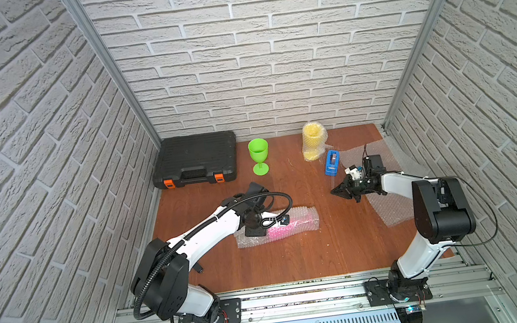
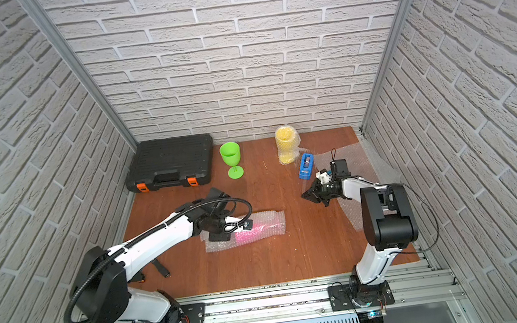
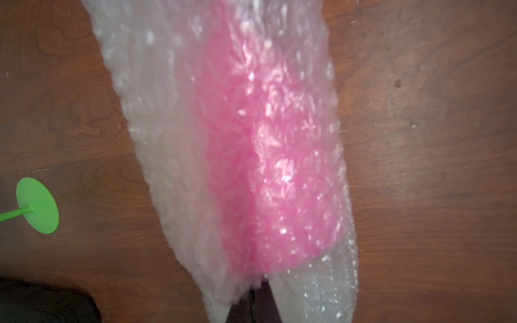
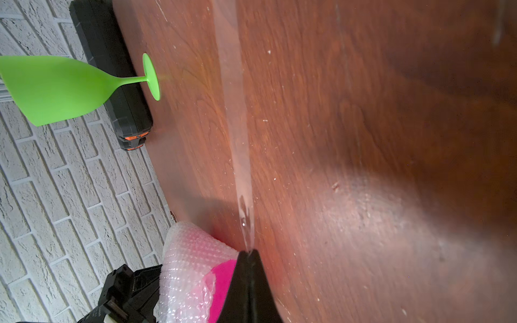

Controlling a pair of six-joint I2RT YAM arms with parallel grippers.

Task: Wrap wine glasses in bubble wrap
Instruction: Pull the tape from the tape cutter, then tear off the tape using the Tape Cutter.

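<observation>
The pink wine glass (image 1: 280,231) (image 3: 265,167) lies on its side mid-table, rolled in bubble wrap (image 1: 302,219) (image 3: 156,125). My left gripper (image 1: 258,233) (image 3: 254,304) is at the roll's left end, shut on the wrap's edge. My right gripper (image 1: 333,191) (image 4: 247,253) hovers right of centre, shut on a clear tape strip (image 4: 237,125) that trails from its tips. The green wine glass (image 1: 259,155) (image 4: 56,89) stands bare at the back. The yellow wine glass (image 1: 314,141) stands wrapped in bubble wrap at the back right.
A blue tape dispenser (image 1: 332,163) sits just behind my right gripper. Loose bubble wrap sheets (image 1: 392,211) lie under the right arm by the right wall. A black tool case (image 1: 196,160) fills the back left corner.
</observation>
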